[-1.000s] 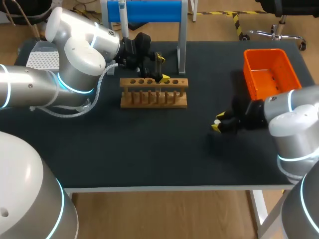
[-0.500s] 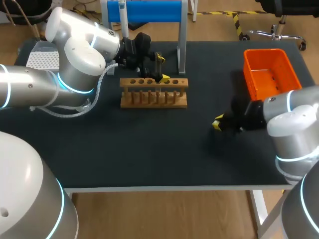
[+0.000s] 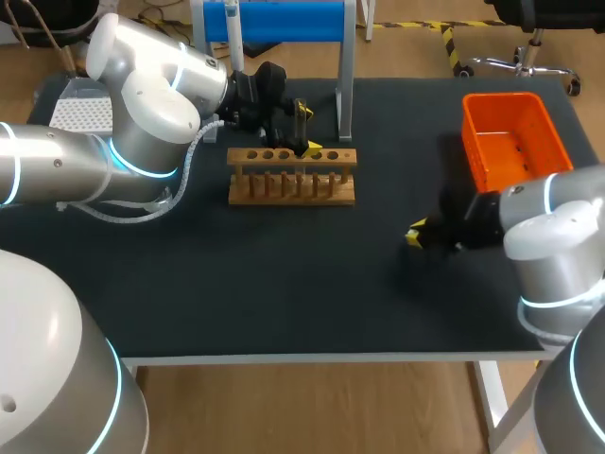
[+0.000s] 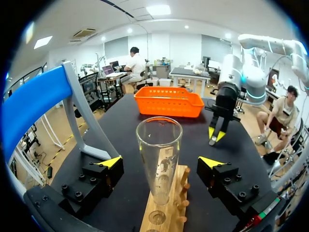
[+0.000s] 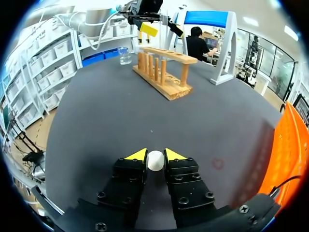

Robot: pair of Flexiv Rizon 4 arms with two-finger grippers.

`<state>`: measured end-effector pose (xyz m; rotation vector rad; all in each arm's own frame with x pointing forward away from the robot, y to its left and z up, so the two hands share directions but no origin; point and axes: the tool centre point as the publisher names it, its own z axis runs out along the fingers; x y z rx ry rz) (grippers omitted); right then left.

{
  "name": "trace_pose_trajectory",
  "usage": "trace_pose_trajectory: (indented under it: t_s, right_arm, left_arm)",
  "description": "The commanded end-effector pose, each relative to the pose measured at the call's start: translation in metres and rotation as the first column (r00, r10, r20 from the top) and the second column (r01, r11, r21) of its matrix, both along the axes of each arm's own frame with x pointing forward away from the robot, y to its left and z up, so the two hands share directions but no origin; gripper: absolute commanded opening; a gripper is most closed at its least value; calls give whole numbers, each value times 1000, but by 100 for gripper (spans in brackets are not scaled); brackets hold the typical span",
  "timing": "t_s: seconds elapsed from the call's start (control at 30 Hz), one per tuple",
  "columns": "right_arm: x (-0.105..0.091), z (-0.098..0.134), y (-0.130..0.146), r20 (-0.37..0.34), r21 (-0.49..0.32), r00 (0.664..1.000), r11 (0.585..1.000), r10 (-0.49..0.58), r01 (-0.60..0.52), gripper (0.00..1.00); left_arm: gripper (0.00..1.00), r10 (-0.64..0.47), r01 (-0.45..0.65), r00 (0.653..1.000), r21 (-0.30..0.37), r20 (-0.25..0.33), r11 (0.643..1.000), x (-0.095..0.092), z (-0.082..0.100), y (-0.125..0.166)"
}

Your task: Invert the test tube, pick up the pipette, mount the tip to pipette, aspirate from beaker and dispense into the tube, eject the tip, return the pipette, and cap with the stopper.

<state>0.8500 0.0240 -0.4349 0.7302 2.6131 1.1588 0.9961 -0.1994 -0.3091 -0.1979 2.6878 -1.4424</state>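
A clear test tube (image 4: 159, 145) stands upright, mouth up, in the wooden rack (image 3: 292, 175). My left gripper (image 4: 160, 162) is open around it, with a gap at each finger; in the head view this gripper (image 3: 302, 128) hangs over the rack's back edge. To the right on the table, my right gripper (image 3: 415, 235) is low on the mat. In the right wrist view its yellow tips press a small white stopper (image 5: 155, 160) from both sides, so the right gripper (image 5: 155, 155) is shut on it. The pipette (image 3: 233, 38) hangs on the blue stand.
An orange bin (image 3: 510, 137) sits at the back right, close beside my right arm. The blue stand (image 3: 284, 21) rises behind the rack. A small glass beaker (image 5: 124, 55) stands beyond the rack, and a white tip box (image 3: 80, 113) is at the far left.
My right gripper's fingers have come together on the white stopper, and the gripper has shifted slightly. The left arm has not moved.
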Motion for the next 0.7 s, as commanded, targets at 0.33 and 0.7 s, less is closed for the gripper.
trace_pose_trajectory:
  t_s: [0.33,0.7]
  right_arm:
    - [4,24,-8,15,38,1000,999,-13,12,0]
    - [8,108,-16,67,111,998,994,6,-14,0]
  left_arm:
    - [100,1,-1,1000,3,-1,1000,0,0,0]
    - [100,1,-1,1000,3,-1,1000,0,0,0]
